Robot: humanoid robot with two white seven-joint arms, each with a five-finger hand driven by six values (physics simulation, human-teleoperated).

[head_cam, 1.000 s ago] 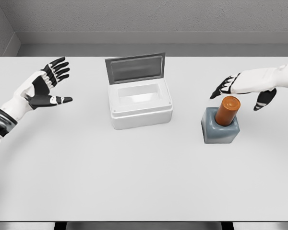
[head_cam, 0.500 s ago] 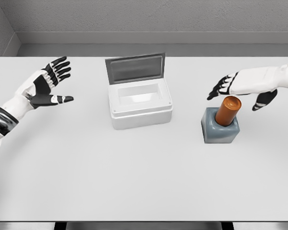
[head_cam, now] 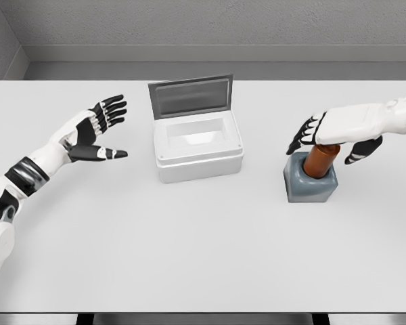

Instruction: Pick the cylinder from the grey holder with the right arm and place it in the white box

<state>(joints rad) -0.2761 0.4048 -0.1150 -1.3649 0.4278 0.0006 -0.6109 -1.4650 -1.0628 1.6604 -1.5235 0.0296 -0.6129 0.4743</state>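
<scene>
On the white tabletop [head_cam: 189,237], your right hand [head_cam: 338,128], fingers spread, hovers over the orange cylinder [head_cam: 319,160] in the grey holder [head_cam: 310,184] near the right edge; your left hand [head_cam: 91,132] is spread too.

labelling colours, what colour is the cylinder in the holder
Orange-brown, seen in the head view: cylinder.

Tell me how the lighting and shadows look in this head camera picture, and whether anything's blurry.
Head view: soft, even light, no glare; faint shadows beside the white box and grey holder; right hand darkens the cylinder; slightly soft overall.
</scene>
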